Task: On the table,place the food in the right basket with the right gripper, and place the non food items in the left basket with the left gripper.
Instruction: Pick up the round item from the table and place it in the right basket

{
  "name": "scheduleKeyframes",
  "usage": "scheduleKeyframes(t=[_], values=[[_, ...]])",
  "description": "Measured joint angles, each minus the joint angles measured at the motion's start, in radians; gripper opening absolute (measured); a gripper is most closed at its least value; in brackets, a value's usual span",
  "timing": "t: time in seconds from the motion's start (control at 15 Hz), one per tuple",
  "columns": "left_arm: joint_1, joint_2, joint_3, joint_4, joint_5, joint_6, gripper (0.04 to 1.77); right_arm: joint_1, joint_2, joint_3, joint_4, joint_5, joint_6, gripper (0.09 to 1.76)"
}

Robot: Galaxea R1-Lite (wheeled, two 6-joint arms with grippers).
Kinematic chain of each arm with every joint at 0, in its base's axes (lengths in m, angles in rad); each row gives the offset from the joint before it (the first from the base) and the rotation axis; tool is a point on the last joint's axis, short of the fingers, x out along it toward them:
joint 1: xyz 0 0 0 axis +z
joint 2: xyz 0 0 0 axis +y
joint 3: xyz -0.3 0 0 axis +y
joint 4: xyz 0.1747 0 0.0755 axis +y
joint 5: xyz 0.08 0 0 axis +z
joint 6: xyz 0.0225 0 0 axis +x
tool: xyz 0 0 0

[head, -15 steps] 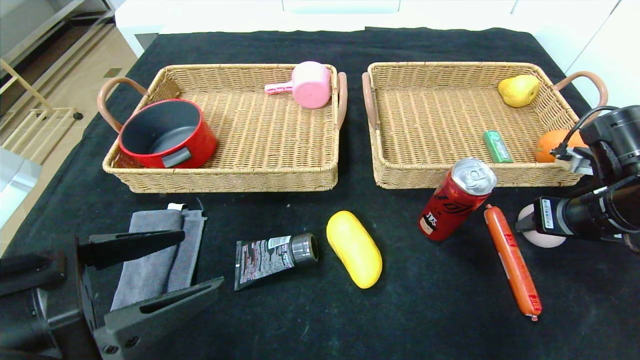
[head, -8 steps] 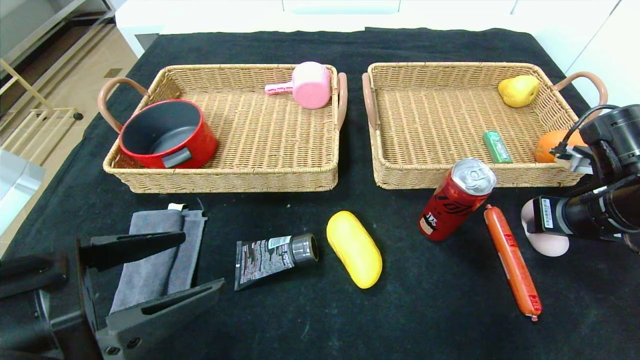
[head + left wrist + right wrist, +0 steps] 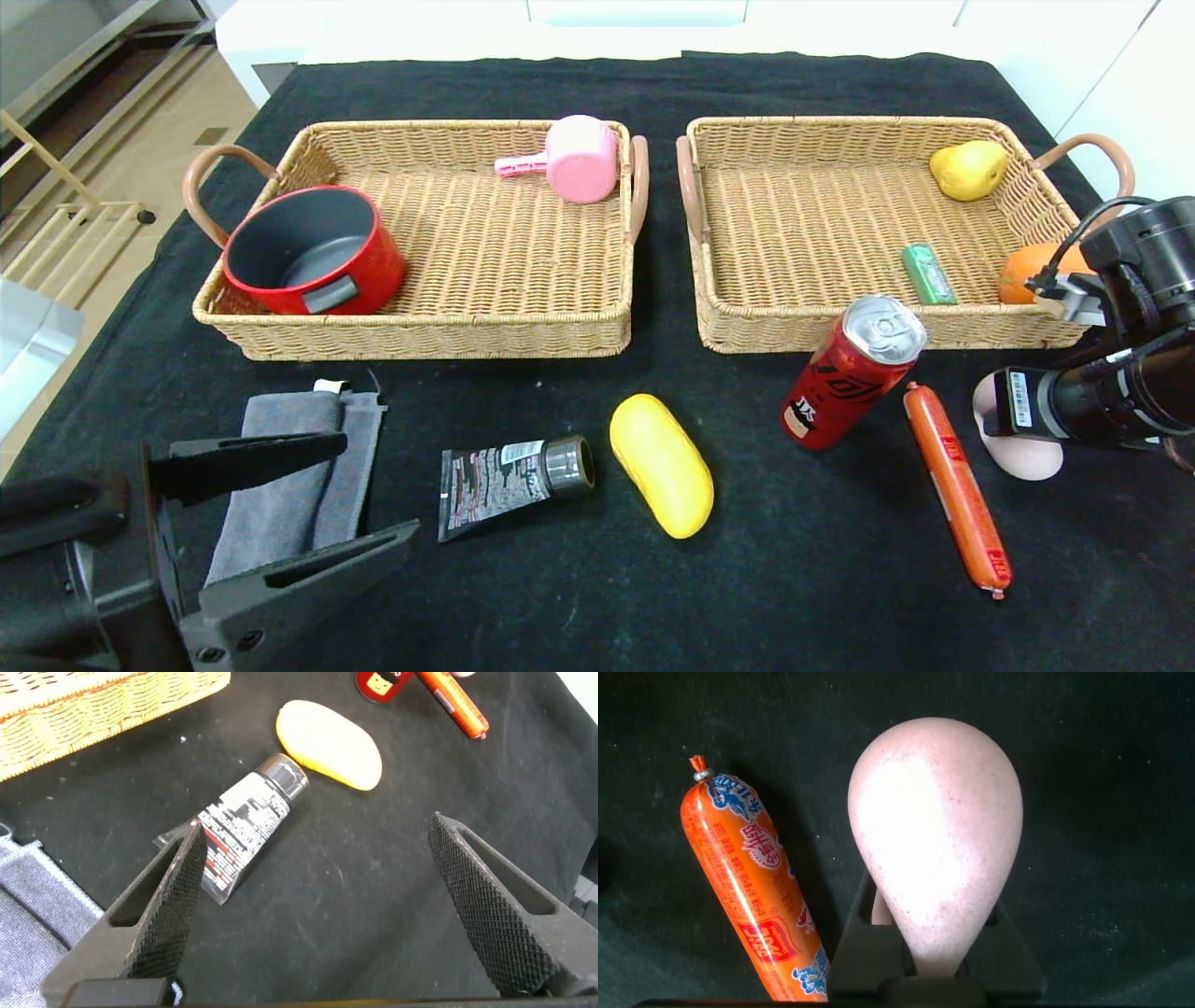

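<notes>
My right gripper (image 3: 997, 418) is low over the table at the right edge, shut on a pale pink pear-shaped fruit (image 3: 1022, 455). In the right wrist view the fruit (image 3: 936, 849) fills the space between the jaws of the gripper (image 3: 936, 929). An orange sausage (image 3: 957, 485) lies just beside it and also shows in the right wrist view (image 3: 752, 891). My left gripper (image 3: 373, 487) is open and empty at the front left, over a grey cloth (image 3: 289, 476). In the left wrist view the gripper (image 3: 316, 833) faces a black tube (image 3: 245, 821) and a yellow oval object (image 3: 329, 745).
The left basket (image 3: 429, 331) holds a red pot (image 3: 313, 250) and a pink cup (image 3: 579, 157). The right basket (image 3: 794, 329) holds a yellow pear (image 3: 969, 169), a green pack (image 3: 928, 273) and an orange (image 3: 1022, 271). A red can (image 3: 851, 373) stands before it.
The pale pink fruit has shifted slightly to the right as my right gripper shut and shows more of itself. The left arm and the other items have not moved.
</notes>
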State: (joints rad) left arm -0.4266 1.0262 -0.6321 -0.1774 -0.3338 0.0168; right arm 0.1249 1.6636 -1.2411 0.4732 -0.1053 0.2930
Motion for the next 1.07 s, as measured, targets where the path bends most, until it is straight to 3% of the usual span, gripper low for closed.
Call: scheduleKeyframes(t=[0.6,1.07], values=[[0.000,-0.001,-0.005,-0.001,0.003,0.001,1.72,0.009,-0.087,-0.005,0.040,0.002,-0.011,0.22],[0.000,-0.002,-0.007,0.001,0.004,0.001,1.72,0.062,-0.186,-0.105,0.115,-0.056,-0.065,0.22]])
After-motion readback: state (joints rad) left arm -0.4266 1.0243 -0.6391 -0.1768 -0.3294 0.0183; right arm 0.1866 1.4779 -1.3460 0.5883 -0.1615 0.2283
